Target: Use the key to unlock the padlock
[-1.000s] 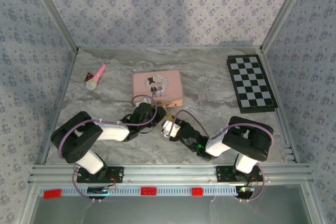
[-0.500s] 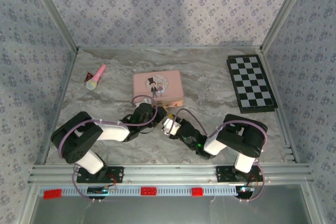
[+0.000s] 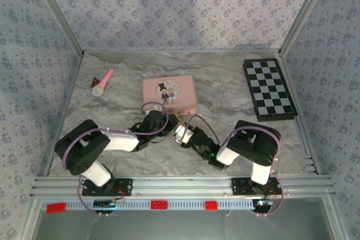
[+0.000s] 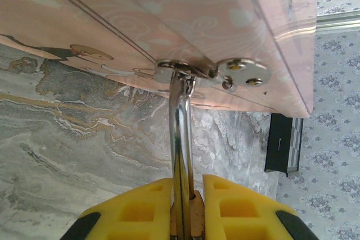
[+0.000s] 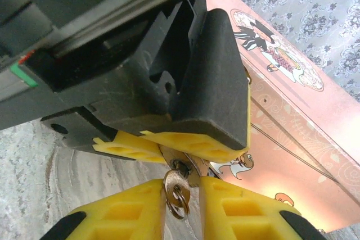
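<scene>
My left gripper is shut on the brass padlock. The padlock's silver shackle runs up through the hasp on the pink tin's front edge. In the right wrist view the left gripper's yellow pads clamp the padlock from both sides. A small silver key with a ring sits in its keyhole. My right gripper is narrowly open around the key head, which rests against one finger, with a gap to the other. From above, both grippers meet just below the tin.
A pink-and-yellow toy microphone and a small red piece lie at the back left. A folded chessboard lies at the back right. The tin stands directly behind the padlock. Wallpapered walls enclose the marble table.
The right arm has drawn in slightly towards the padlock, and its jaws have narrowed around the key. The left gripper has kept still with the padlock.
</scene>
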